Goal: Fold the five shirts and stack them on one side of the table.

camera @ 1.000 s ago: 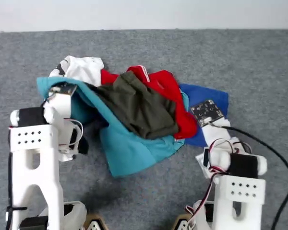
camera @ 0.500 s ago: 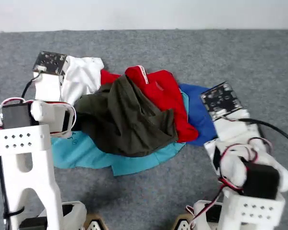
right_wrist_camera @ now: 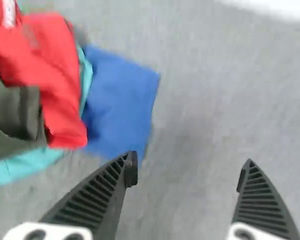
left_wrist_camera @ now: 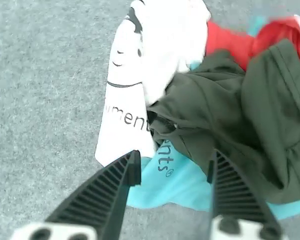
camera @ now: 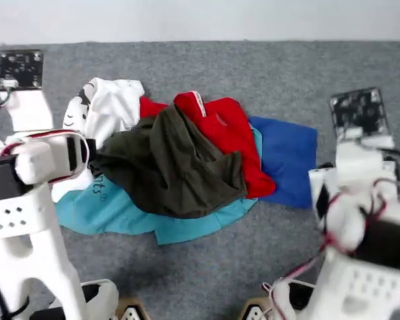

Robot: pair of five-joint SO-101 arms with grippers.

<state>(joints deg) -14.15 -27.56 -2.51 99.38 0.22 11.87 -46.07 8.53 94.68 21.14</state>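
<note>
The white shirt (left_wrist_camera: 155, 55) lies just in front of the left tool (left_wrist_camera: 174, 160), with its bottom edge close to one fingertip. The teal shirt (left_wrist_camera: 177, 182) lies flat on the grey counter (camera: 253, 73), under the gap between this tool's fingers. The dark green shirt (left_wrist_camera: 250, 110) is crumpled in front of the other finger, on top of the teal one. The left tool is spread apart, and it holds nothing and touches nothing. The blue shirt (right_wrist_camera: 117, 107) lies flat in front of the right tool (right_wrist_camera: 190, 162), out past one finger. The red shirt (right_wrist_camera: 50, 65) sits beyond it and covers its far edge. The right tool is spread wide over bare counter, with nothing between its fingers. All five shirts are jumbled together between the two arms.
</note>
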